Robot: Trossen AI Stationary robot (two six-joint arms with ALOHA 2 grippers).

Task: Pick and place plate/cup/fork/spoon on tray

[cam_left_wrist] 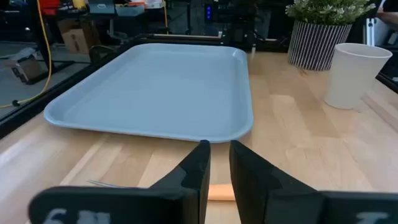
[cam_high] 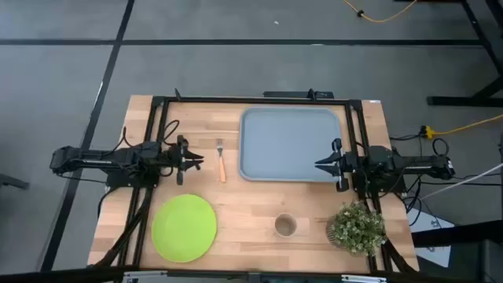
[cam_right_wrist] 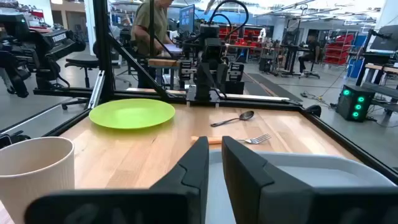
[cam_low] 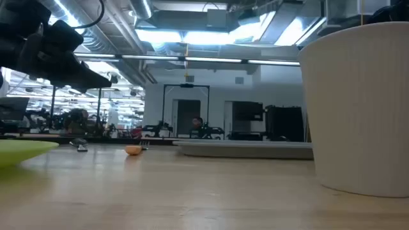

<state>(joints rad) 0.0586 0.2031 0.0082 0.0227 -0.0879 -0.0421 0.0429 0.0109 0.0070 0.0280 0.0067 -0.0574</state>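
The grey-blue tray (cam_high: 291, 145) lies flat at the table's far middle. The orange-handled fork (cam_high: 222, 161) lies on the wood just left of it. The lime-green plate (cam_high: 185, 228) lies at the near left. The tan cup (cam_high: 285, 226) stands upright at the near middle. The dark spoon (cam_right_wrist: 233, 118) lies on the table in front of the left arm; in the high view that arm hides it. My left gripper (cam_high: 198, 161) hovers slightly open and empty left of the fork. My right gripper (cam_high: 320, 165) hovers slightly open and empty over the tray's right part.
A bushy potted plant (cam_high: 357, 226) in a striped pot stands at the near right, close to my right arm. A dark frame (cam_high: 259, 100) runs along the table's far and side edges. A person (cam_right_wrist: 152, 31) stands beyond the table's left side.
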